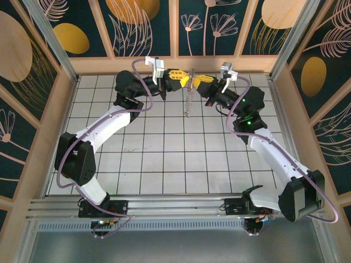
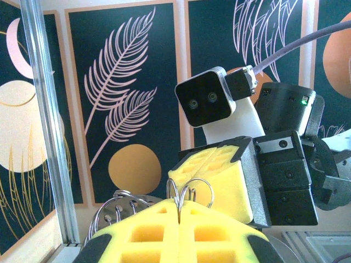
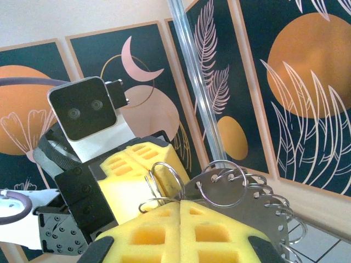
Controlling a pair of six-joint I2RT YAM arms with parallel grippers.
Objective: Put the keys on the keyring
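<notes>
The keyring (image 1: 188, 103), a silvery metal disc with holes round its rim and several small wire rings through them, hangs in the air between both grippers over the far middle of the table. My left gripper (image 1: 186, 81) is shut on one of its wire rings (image 2: 189, 193), with the disc (image 2: 118, 211) to the left of its yellow pads. My right gripper (image 1: 194, 83) faces it tip to tip and is shut on the keyring too, with wire loops (image 3: 164, 181) rising from its pad seam and the disc (image 3: 249, 216) to its right. The keys are out of view.
The white gridded table (image 1: 164, 148) lies below the raised grippers. Patterned wooden walls (image 1: 219, 27) close the far side and both flanks. An aluminium post (image 2: 46, 120) stands close on the left of the left wrist view.
</notes>
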